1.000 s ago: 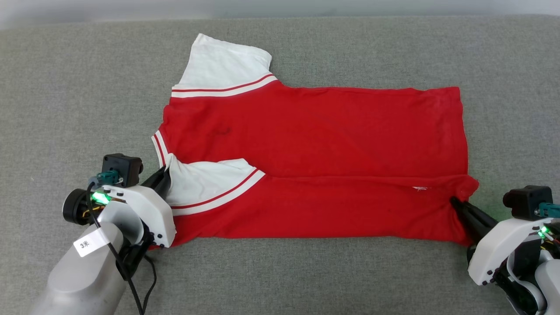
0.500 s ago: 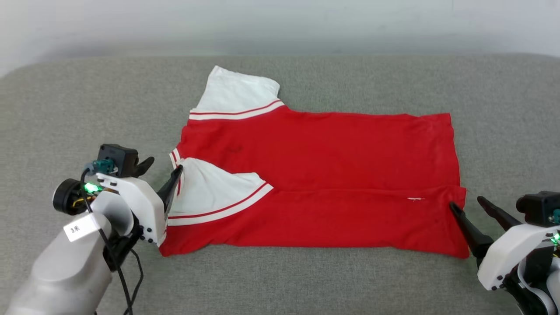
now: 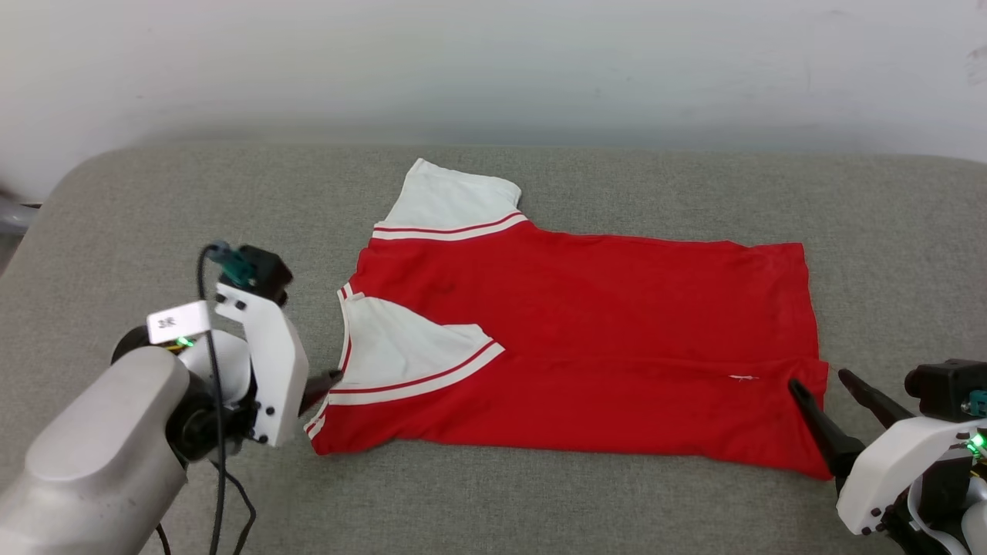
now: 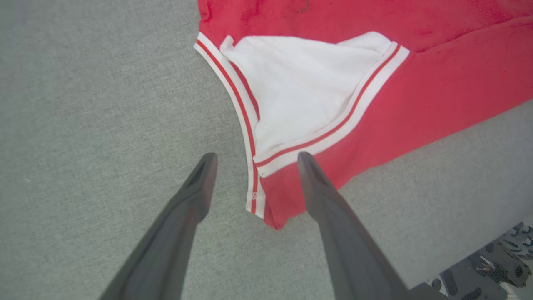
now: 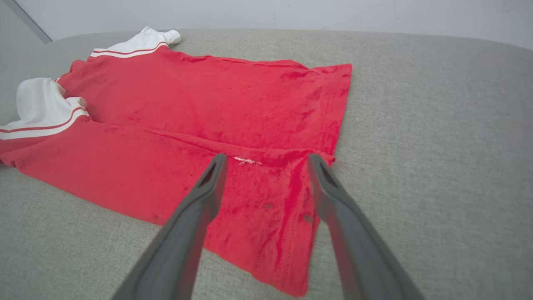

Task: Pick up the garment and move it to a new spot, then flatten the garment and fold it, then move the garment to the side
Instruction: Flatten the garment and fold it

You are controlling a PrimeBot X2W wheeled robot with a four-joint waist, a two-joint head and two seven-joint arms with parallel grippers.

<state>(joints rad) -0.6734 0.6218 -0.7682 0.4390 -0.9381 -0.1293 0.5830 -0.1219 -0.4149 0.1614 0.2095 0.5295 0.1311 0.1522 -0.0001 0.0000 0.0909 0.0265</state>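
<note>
Both tools have let go in the last second. The left tool (image 4: 255, 158), which was clamped on the neck end of the garment (image 3: 601, 324), and the right tool (image 3: 819, 379), which was pinching the hem corner (image 3: 813, 368), now stand with their fingers spread wide and hold nothing. The head camera has also tipped upward, so the pale wall (image 3: 493, 69) now shows across the top of the frame; the cloth's apparent slide down the picture comes from that, not from a move of the cloth. The garment lies across the middle of the grey tabletop (image 3: 540, 501), plain red face up, neck toward the left of the frame and hem toward the right. Its near long edge is turned up over the body as a flap, with the near sleeve (image 3: 401, 347) folded in on top. The far sleeve (image 3: 451, 200) juts out unfolded at the upper left. In the left wrist view the fingers straddle the striped neckband (image 4: 233, 83); in the right wrist view they straddle the hem corner of the flap. I judge the first lengthwise fold laid and released. The far side and sleeve are not yet folded in, then comes a crosswise fold and the shift aside. The flap's crease looks loose near the hem, so a careless regrasp could drag it open.
</note>
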